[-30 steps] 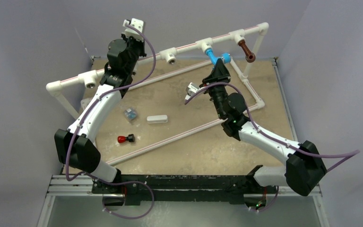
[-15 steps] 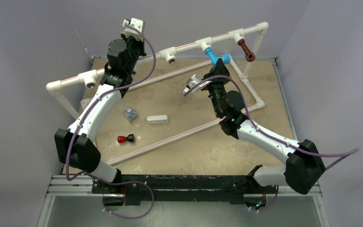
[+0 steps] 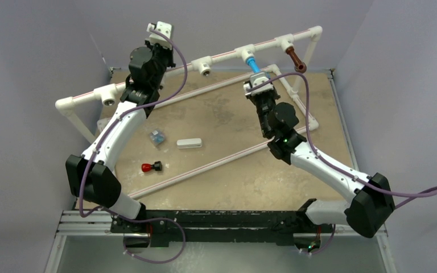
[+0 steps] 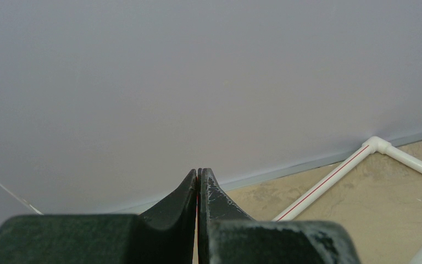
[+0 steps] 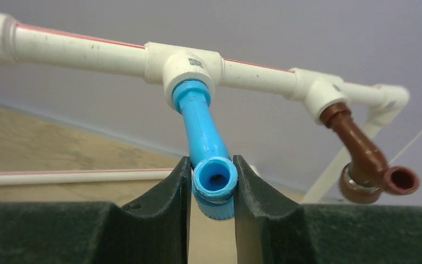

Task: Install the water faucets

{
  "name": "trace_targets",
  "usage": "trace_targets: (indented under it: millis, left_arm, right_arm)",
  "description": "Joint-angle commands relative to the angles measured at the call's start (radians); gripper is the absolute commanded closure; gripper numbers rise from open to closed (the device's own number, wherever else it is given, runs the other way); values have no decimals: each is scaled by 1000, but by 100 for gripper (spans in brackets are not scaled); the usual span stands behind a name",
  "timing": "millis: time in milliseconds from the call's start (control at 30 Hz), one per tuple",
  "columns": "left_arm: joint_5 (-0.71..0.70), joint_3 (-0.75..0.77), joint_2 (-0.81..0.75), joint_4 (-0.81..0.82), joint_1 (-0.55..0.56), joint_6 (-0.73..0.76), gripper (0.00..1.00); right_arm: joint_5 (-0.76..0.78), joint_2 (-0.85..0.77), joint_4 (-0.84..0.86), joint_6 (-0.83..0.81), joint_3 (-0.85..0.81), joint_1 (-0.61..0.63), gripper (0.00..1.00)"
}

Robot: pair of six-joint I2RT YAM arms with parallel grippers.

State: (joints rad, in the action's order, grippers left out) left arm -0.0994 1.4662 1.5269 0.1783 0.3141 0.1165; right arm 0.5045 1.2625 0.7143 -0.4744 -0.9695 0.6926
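Far left, left gripper (image 4: 198, 187): clenches tight on nothing, points at the grey wall beyond the white pipe frame (image 3: 225, 56).

Nearer centre, loose on the tan table (image 3: 233, 185): a small bluish part (image 3: 157, 136), a white rectangular block (image 3: 189, 143), a red-and-black piece (image 3: 151, 167), all apart from one another.

Right of centre, blue faucet (image 5: 206, 132): sits seated in a white tee fitting (image 5: 189, 66) on the top rail, slants down with its spout end toward the wrist camera.

Right gripper (image 5: 212, 179): grasps that spout end, one finger pressed to each side.

Farther right, brown faucet (image 5: 362, 157): sits in the next fitting (image 5: 317, 94), free of both grippers.
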Motion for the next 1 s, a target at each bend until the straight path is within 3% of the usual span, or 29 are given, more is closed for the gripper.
trace_targets:
  millis: [0,600,767,900,967]
  left_arm:
    - [58,-35,27,-135,20,15,100]
    - [69,-38,8,-137,21,5,100]
    - [63,-46,-3,-129,28,10,100]
    - [61,-46,-7,-129,29,12,100]
    - [61,-46,-7,-128,29,12,100]
  right_arm:
    - [-119,-9,-31,543,-89,-4,100]
    - [-238,-24,193,1680,56,-11,100]
    - [-280,3,284,1859,81,-13,100]
    - [-321,26,324,1908,81,-13,100]
    - [-324,23,320,1906,81,-13,91]
